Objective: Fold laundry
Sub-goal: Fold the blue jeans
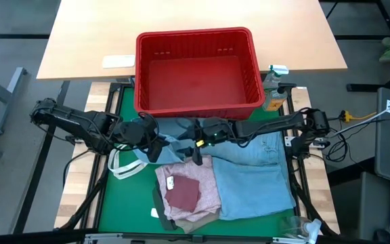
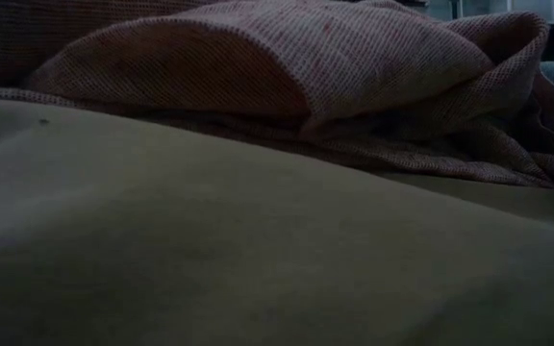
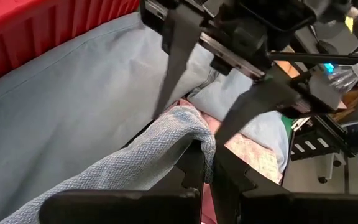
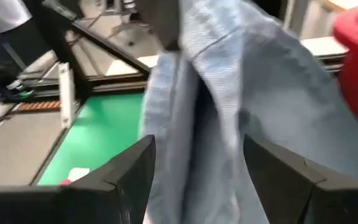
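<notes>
The light blue jeans [image 1: 252, 177] lie spread on the green mat [image 1: 124, 196], and one end of them is raised at the mat's middle. My left gripper [image 1: 156, 144] is shut on that raised end [image 3: 182, 124]. My right gripper [image 1: 196, 146] is open, with its fingers [image 4: 135, 171] on either side of the hanging denim [image 4: 191, 118]; I cannot tell whether they touch it. A mottled pink top [image 1: 188, 186] lies near the mat's front, resting on beige cloth [image 2: 210, 250]. My left gripper pinches a bunched fold at the end of the jeans [image 3: 194, 134] between its two fingers [image 3: 225, 171]. The fold curls over the fingertips. That end is lifted off the mat, and the rest slopes down slack toward the red basket.
A red plastic basket [image 1: 198, 68] stands at the mat's far edge, close behind both grippers. White tote bag handles [image 1: 124, 166] lie left of the pink top. A bottle [image 1: 273, 85] stands at the basket's right. Beyond them is a wooden table [image 1: 181, 17].
</notes>
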